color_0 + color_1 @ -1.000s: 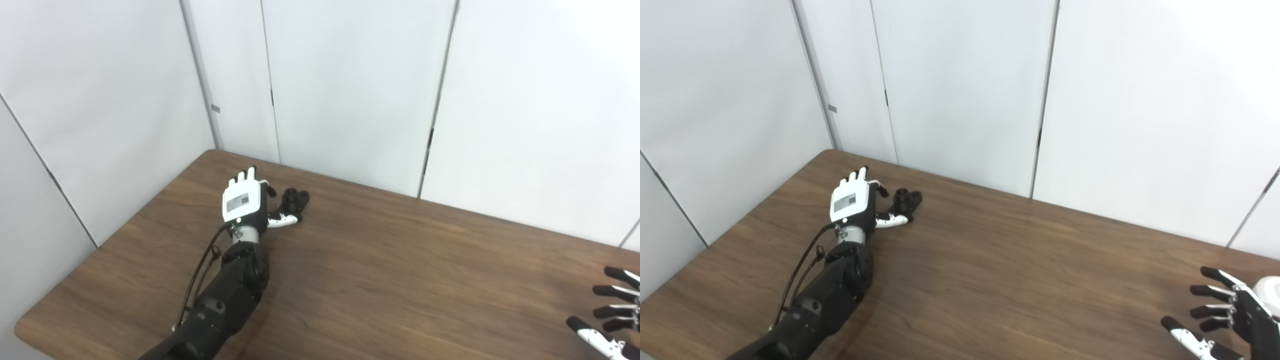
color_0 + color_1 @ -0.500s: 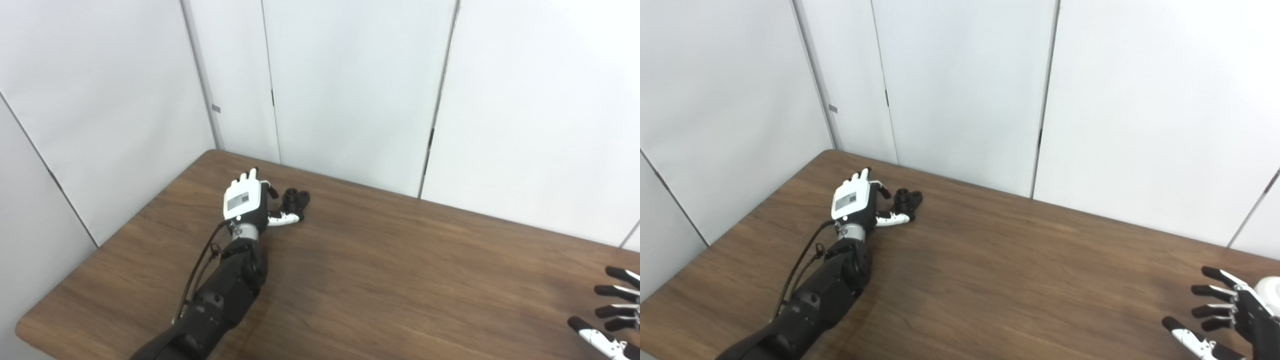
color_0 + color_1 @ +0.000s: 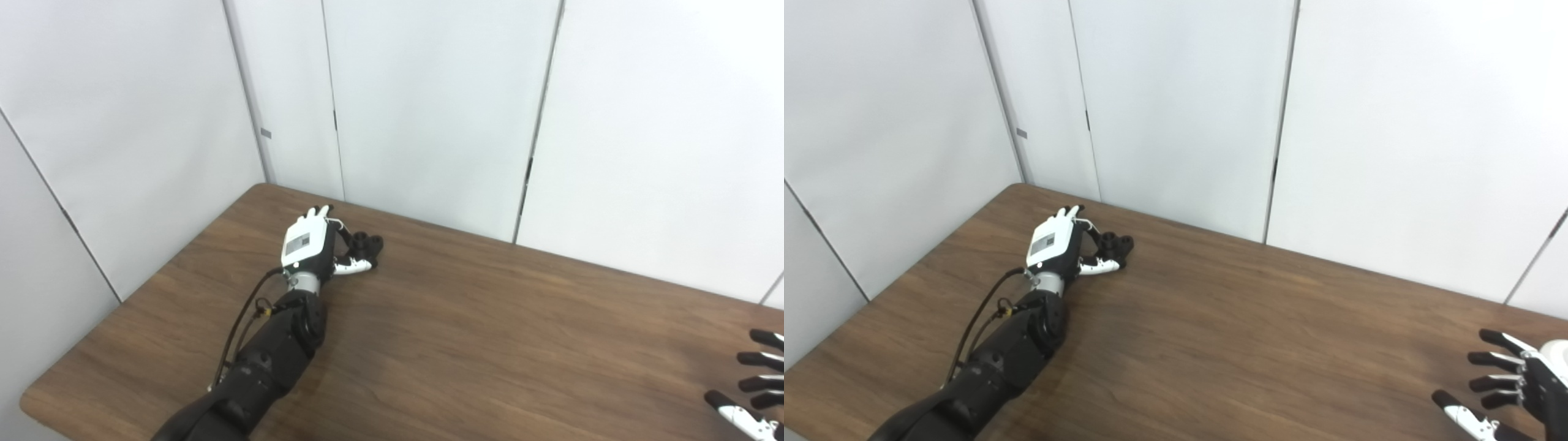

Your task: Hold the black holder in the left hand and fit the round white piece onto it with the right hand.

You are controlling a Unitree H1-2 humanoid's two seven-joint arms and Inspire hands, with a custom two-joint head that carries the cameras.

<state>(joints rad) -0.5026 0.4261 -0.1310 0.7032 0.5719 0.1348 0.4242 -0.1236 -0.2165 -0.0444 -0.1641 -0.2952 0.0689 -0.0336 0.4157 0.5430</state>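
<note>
black holder [image 3: 366, 243] on table [image 3: 465, 331] — left hand [image 3: 309, 244] touching it

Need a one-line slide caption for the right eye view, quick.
Left hand reaches the black holder at the table's far corner; right hand waits open at lower right.

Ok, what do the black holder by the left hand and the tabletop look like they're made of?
The black holder looks like matte moulded or printed plastic: uniformly black, no glints, rounded lobes with sockets. At this size, rubber can't be ruled out. The table shows dark brown wood grain with a soft, even sheen, which suggests laminate or veneer rather than raw wood.
</note>
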